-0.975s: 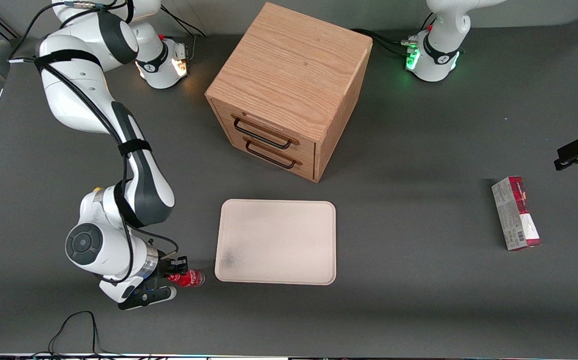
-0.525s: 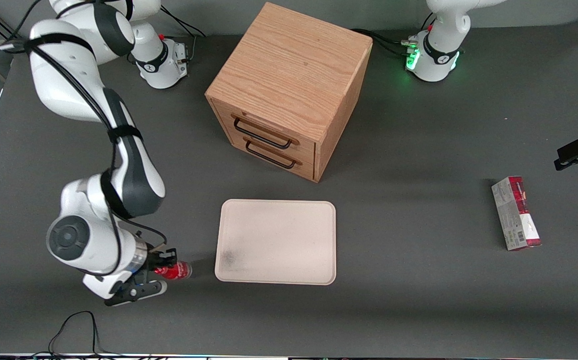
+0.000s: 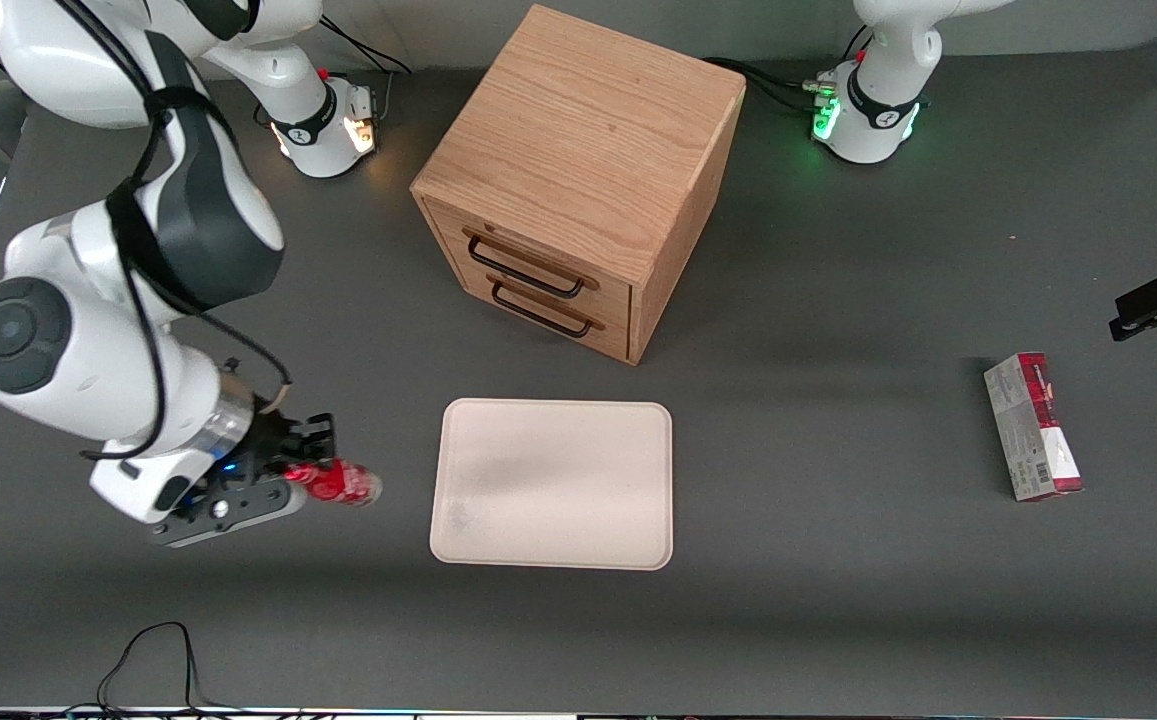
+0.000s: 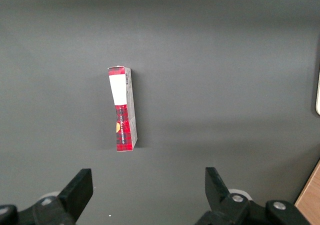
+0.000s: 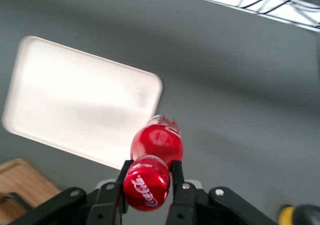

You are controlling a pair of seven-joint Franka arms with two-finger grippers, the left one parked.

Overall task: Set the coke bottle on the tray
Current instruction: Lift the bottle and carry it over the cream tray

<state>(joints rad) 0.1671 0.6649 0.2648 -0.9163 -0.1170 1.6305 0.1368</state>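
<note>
The tool (image 3: pixel 310 478), clenched on the bottle (image 3: pixel 341 484), has risen off the surface since a second ago, so carrying it over the tray (image 3: pixel 553 484) comes next.

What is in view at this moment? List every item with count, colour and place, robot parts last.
coke bottle: 1, clear with red cap and label, held off the table beside the tray, toward the working arm's end.
tray: 1, pale cream-pink, on the table in front of the drawer cabinet.
drawer cabinet: 1, wood with two black handles, farther from the front camera than the tray.
carton box: 1, grey and red, toward the parked arm's end.
gripper: 1, black, shut on the coke bottle near its cap.
</note>
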